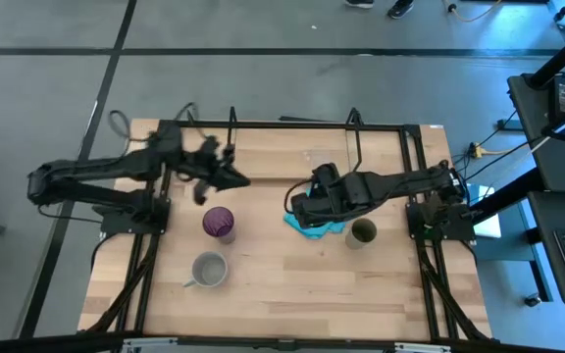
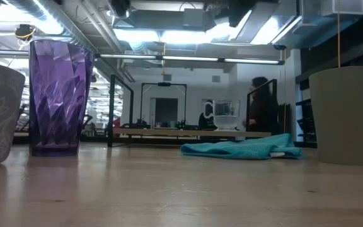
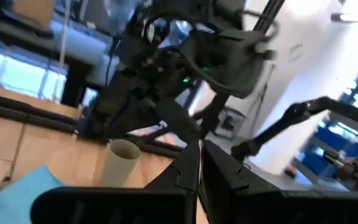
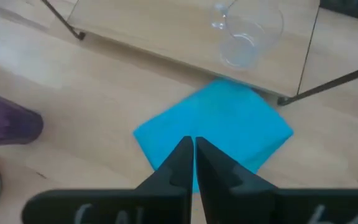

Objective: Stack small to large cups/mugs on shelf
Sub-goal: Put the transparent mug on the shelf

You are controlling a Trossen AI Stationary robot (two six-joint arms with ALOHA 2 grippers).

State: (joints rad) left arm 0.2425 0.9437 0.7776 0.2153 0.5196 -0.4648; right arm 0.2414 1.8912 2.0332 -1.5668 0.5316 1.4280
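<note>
Four vessels waited for us, and only the small clear glass stood on the shelf, on its wooden base just past the turquoise cloth. Our right gripper hung over the cloth's near corner, fingers pressed together and holding nothing. Our left gripper was likewise closed and empty, raised above the table and pointing toward the right arm.

For stacking small to large, we judged the next piece should be picked by size, so the fingers first had to spread before dropping over a rim. Largest came the purple tumbler, just below and ahead of the left fingers; then the grey mug, nearer the table's front edge; then the olive-green cup, beside the right fingers past the cloth. The cloth lay between the right fingers and the shelf and could snag a low approach.
</note>
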